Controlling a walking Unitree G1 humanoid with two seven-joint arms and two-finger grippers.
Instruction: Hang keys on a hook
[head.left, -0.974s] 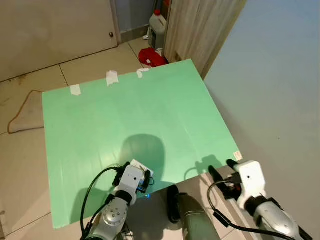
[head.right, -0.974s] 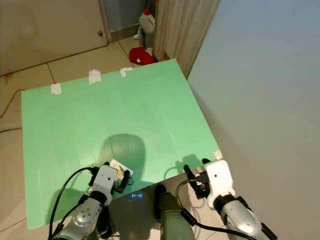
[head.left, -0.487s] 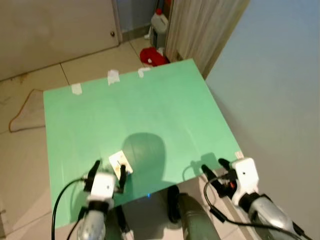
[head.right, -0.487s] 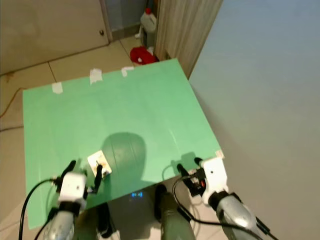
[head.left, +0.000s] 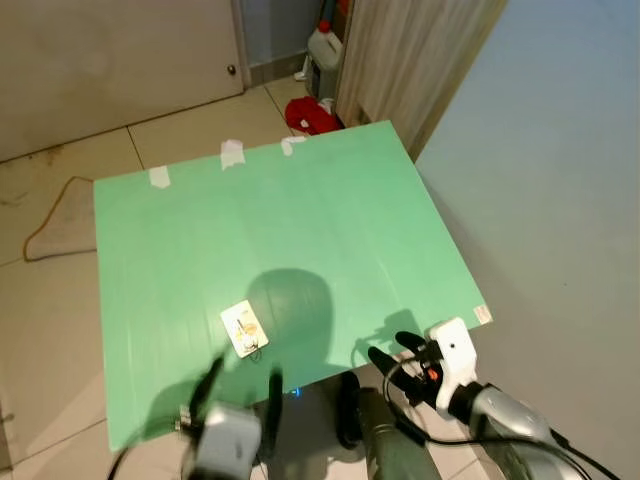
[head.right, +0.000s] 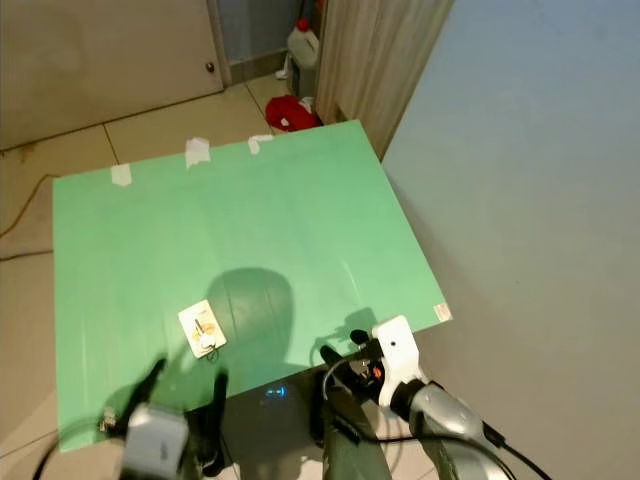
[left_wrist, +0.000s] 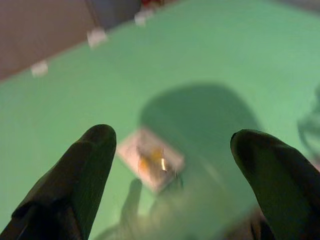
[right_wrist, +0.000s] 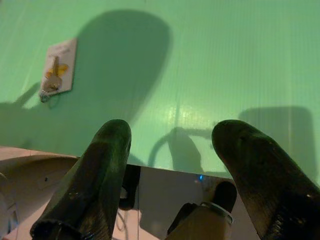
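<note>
I log 1 tabletop raised above the floor, a wall along its right. On it, near its front edge, left of centre: 1 card (head.left: 243, 329) with keys (right_wrist: 51, 80). Left gripper (head.left: 238, 388) before the card, right gripper (head.left: 395, 354) at the front edge. Behind the tabletop: 1 jug (head.left: 324, 45), 1 door (head.left: 110, 60).

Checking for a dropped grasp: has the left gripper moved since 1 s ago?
Yes. The left gripper has pulled back off the key card, toward the green tabletop's near edge.
</note>
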